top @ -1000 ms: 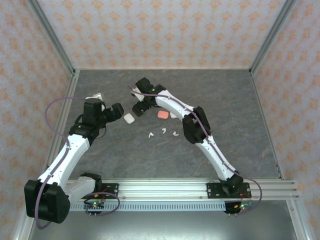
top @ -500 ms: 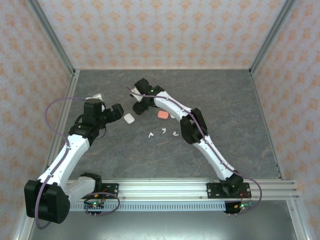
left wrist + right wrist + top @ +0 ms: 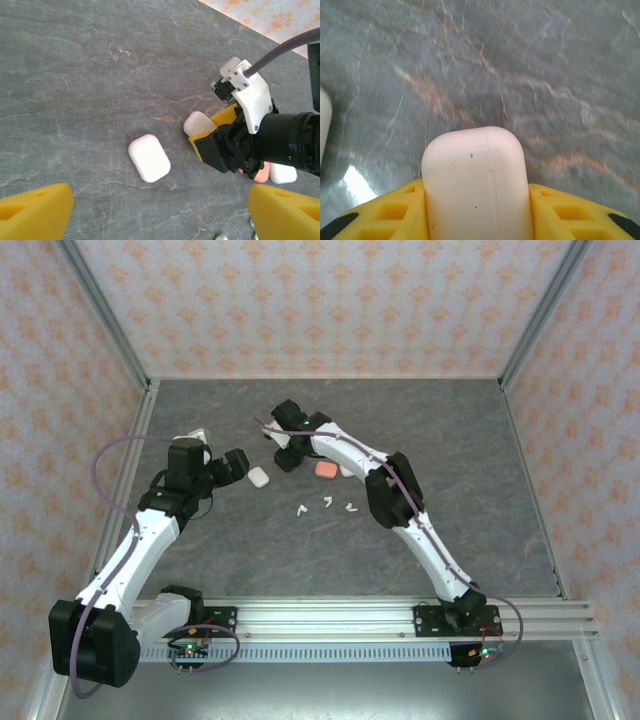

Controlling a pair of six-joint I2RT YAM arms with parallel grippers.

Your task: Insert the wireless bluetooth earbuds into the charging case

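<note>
The left hand (image 3: 236, 462) stays wide apart; the right hand (image 3: 285, 455), clamped on a white charging case (image 3: 475, 185), has moved slightly toward 6 o'clock. The worktop (image 3: 450, 440) is grey marble, the walls (image 3: 300, 300) orange-patterned. A second white case (image 3: 258, 477) lies between the hands, a pink case (image 3: 325, 469) at 3 o'clock of the right hand, three white earbuds (image 3: 327, 502) loose at 5 o'clock of it.

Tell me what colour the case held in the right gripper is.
The case is white, best seen in the right wrist view, between the yellow fingers.
</note>
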